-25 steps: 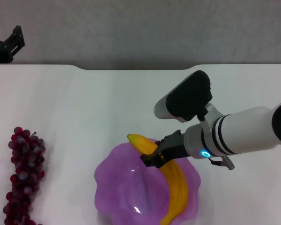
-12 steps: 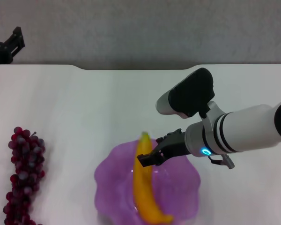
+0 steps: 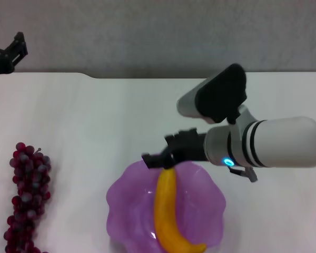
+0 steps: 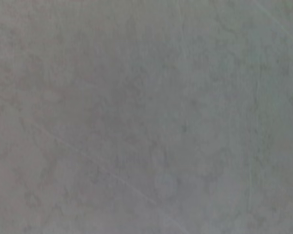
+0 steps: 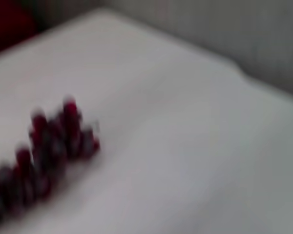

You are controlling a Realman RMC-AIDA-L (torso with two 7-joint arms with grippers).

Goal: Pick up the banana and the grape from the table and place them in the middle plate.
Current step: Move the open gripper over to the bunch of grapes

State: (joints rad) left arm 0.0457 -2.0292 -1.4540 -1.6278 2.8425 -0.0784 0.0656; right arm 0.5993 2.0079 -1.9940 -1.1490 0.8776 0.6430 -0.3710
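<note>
Yellow-orange banana [image 3: 168, 216]; translucent purple middle plate [image 3: 126, 203]; dark red-purple grape [image 3: 26, 195]; white table [image 3: 95, 121].

We see the banana [image 3: 167, 213] lying in the middle plate [image 3: 126, 195], free of the right gripper [image 3: 157, 158], whose spread fingers hang over the plate's far rim. The grape [image 3: 27, 195] lies well apart at the left of the table [image 3: 95, 116]. The left gripper [image 3: 10, 52] sits parked at the far left corner

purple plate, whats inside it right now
The banana lies lengthwise in the purple plate, its far tip hidden under the right pincer above the rim. The grape bunch sits outside on the table. The plate's near edge is out of frame.
</note>
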